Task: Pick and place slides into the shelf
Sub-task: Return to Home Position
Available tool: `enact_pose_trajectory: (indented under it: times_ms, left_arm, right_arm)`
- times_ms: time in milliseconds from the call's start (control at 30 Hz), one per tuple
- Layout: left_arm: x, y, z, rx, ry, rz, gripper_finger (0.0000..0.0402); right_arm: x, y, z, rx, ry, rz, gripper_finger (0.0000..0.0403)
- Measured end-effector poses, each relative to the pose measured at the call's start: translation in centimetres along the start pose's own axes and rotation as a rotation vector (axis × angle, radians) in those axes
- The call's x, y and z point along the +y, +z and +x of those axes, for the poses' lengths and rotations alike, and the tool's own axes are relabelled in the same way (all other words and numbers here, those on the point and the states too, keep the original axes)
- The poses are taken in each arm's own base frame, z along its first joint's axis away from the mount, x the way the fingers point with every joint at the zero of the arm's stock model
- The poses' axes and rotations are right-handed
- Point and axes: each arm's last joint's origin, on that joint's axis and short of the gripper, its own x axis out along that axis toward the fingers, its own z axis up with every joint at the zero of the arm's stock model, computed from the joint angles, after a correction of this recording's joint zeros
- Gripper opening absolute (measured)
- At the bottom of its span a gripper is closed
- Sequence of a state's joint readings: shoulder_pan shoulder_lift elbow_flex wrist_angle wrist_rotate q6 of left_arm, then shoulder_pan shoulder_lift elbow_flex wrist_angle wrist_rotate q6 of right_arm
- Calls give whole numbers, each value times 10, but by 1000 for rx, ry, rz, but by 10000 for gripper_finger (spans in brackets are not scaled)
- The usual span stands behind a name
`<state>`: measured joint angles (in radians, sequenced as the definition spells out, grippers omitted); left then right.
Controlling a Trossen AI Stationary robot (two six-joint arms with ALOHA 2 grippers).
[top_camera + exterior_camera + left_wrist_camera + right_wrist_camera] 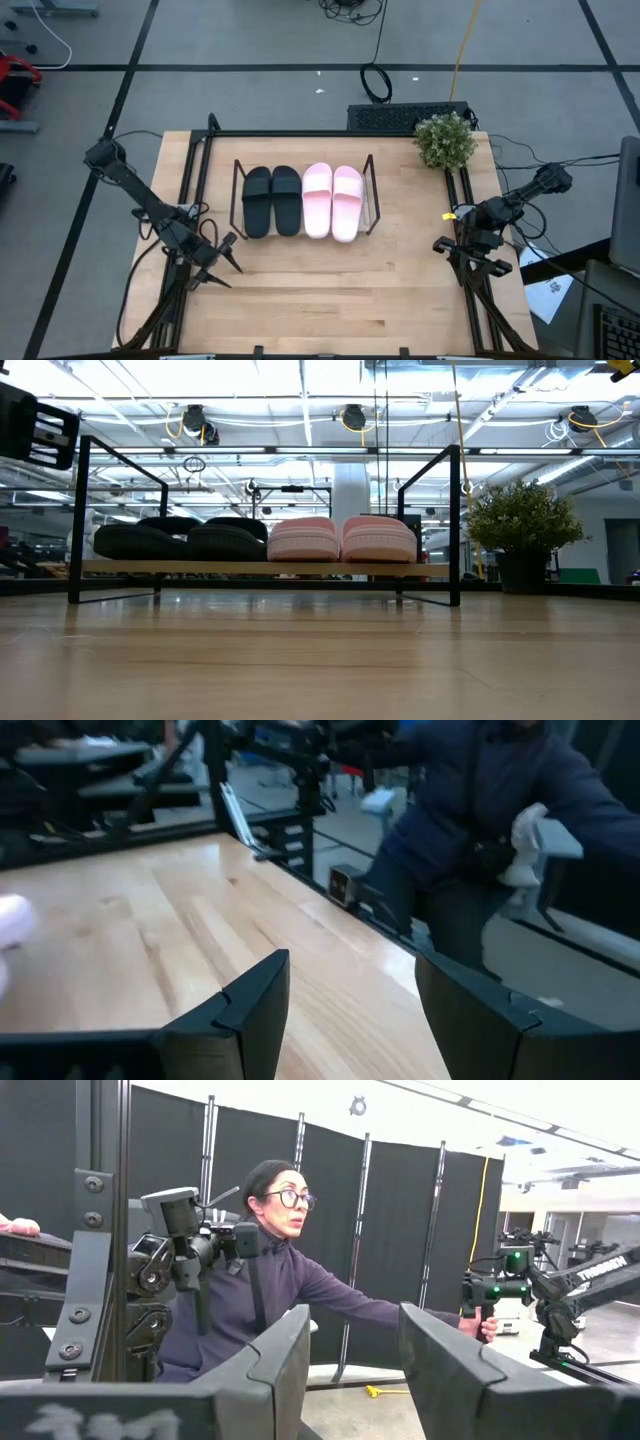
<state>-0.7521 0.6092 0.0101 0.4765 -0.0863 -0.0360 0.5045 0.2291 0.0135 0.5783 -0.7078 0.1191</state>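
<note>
While the left gripper (350, 982) and right gripper (352, 1335) sit open and empty, shelf (372, 192) well beyond their fingers (250, 1010), the slides (300, 200) look light, squishy, probably best pinched by the strap (317, 187).

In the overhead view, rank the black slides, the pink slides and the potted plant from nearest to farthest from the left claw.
1. black slides, left half of the shelf, closest to the left claw.
2. pink slides, right half of the shelf.
3. potted plant, far right, beyond the shelf.
</note>
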Motion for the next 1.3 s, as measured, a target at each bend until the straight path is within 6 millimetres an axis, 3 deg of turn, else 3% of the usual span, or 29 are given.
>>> enact_pose_trajectory:
  times_ms: [233,867,1300]
  left_arm:
    - [2,2,-9,-8,52,3,216]
    - [1,4,-30,-56,-44,31,216]
    - [4,5,-33,-77,29,-82,216]
  right_arm:
    - [0,0,0,0,0,0,144]
    - [0,0,0,0,0,-1,144]
    - [0,0,0,0,0,0,144]
